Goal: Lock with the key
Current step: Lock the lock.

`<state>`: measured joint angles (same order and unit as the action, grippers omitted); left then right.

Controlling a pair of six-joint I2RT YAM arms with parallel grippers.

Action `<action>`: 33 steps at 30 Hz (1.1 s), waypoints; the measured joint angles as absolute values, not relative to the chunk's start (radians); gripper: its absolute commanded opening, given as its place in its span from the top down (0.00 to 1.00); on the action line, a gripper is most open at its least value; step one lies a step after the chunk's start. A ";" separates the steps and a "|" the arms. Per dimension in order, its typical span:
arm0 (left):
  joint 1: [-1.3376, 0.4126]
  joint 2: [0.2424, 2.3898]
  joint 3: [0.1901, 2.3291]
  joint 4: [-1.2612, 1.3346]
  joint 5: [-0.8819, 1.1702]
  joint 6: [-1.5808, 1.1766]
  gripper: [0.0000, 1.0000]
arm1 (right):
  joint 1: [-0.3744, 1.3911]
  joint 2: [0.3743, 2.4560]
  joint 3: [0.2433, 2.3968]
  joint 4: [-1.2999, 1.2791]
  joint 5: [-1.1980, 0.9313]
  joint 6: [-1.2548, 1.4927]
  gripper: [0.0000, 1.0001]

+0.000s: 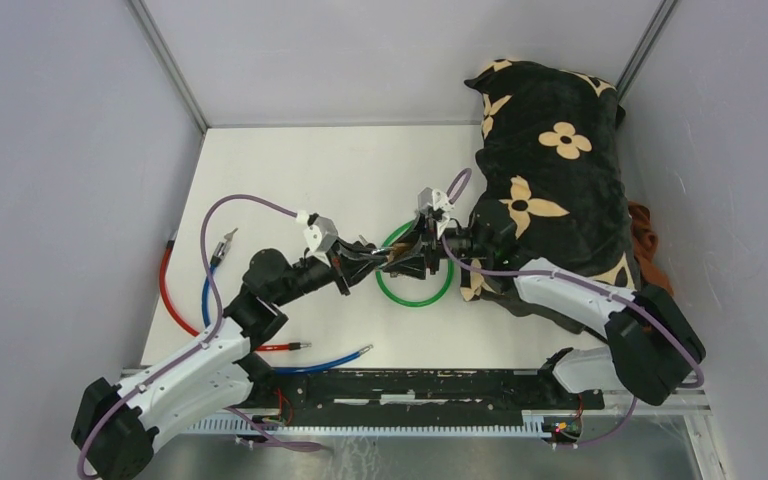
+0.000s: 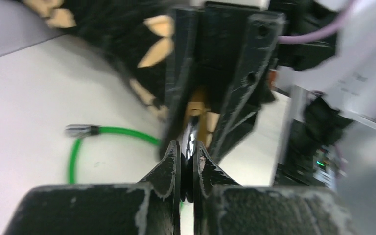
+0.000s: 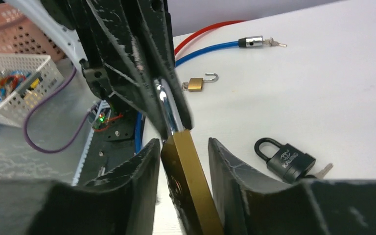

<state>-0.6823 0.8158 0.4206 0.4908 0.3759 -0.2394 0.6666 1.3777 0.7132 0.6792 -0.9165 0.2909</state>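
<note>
Claws meet over the middle of the white bench (image 1: 290, 170) in the overhead view, the left claw (image 1: 378, 257) reaching in from 8 o'clock and the right claw (image 1: 407, 258) from 4 o'clock, tips almost touching above a green cable loop (image 1: 400, 297). A black cushion with tan flowers (image 1: 550, 170) lies at 2 o'clock, and a red cable (image 1: 170, 300) and a blue cable (image 1: 310, 365) lie at 8 o'clock. The left wrist view shows the left claw's fingers (image 2: 169, 164) all but closed on a thin shiny strip, with the brass padlock (image 2: 199, 108) just beyond, held upright between the other claw's dark fingers. The right wrist view shows that strip to be the padlock's silver shackle (image 3: 166, 105), pinched by the left claw. The padlock's body stands between the right claw's part-open jaws, one finger against it and a sliver of gap on the other side. No key can be made out in it. On the bench beyond, a small brass padlock (image 3: 198, 83) lies at 12 o'clock with its shackle open, and a black padlock (image 3: 286, 161) lies at 3 o'clock.
</note>
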 measured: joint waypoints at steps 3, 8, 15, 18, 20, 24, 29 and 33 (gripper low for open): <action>-0.683 0.795 0.451 0.449 0.480 -0.239 0.98 | 0.672 1.317 0.705 0.574 -0.922 0.181 0.40; -0.638 0.760 0.453 0.335 0.595 -0.228 0.98 | 0.656 1.182 0.717 0.246 -0.950 -0.094 0.36; -0.623 0.749 0.452 0.270 0.646 -0.222 0.98 | 0.604 1.092 0.745 -0.088 -0.939 -0.371 0.54; -0.623 0.749 0.452 0.270 0.663 -0.222 0.98 | 0.594 1.105 0.745 -0.128 -0.941 -0.397 0.58; -0.623 0.749 0.452 0.270 0.666 -0.222 0.98 | 0.593 1.129 0.750 -0.143 -0.947 -0.400 0.59; -0.623 0.749 0.452 0.268 0.667 -0.222 0.98 | 0.593 1.171 0.753 -0.140 -0.971 -0.389 0.61; -0.623 0.749 0.452 0.267 0.668 -0.222 0.98 | 0.593 1.177 0.751 -0.070 -1.003 -0.332 0.75; -0.619 0.748 0.452 0.271 0.665 -0.222 0.98 | 0.593 1.179 0.729 0.005 -1.031 -0.264 0.89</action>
<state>-0.6189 0.7475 0.4522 0.2710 0.6655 -0.2218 0.5930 1.1793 0.7292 0.0051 -1.0306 -0.2638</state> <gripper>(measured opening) 0.082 0.152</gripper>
